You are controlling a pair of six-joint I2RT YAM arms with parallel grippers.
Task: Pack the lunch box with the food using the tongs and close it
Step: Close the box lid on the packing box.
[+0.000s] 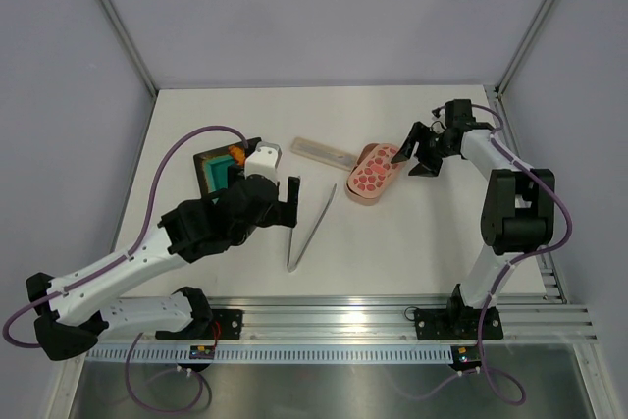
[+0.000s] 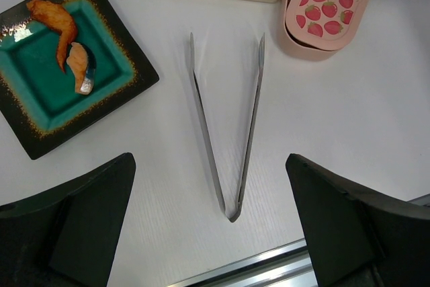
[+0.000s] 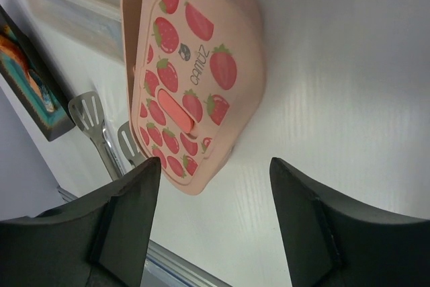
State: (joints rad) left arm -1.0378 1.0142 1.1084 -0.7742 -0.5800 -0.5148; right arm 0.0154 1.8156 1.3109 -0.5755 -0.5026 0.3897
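Observation:
The pink lunch box (image 1: 371,176) stands right of centre, and its strawberry-spotted lid (image 3: 191,78) lies askew on top, spotted side up. The box rim (image 3: 131,5) shows past the lid. The silvery tongs (image 1: 309,228) lie flat on the table in a narrow V (image 2: 228,126), with their tips toward the box. Orange and brown food (image 2: 57,21) rests on a dark tray with a teal middle (image 2: 40,92). My left gripper (image 2: 209,159) hangs open above the joined end of the tongs. At the box's right end, my right gripper (image 3: 215,166) is open and holds nothing.
A slim pale rectangular case (image 1: 322,151) lies behind the tongs, left of the box. The tray (image 1: 211,172) sits at the left, beside my left arm. A metal rail (image 1: 392,319) runs along the near table edge. Grey walls close in the back and sides.

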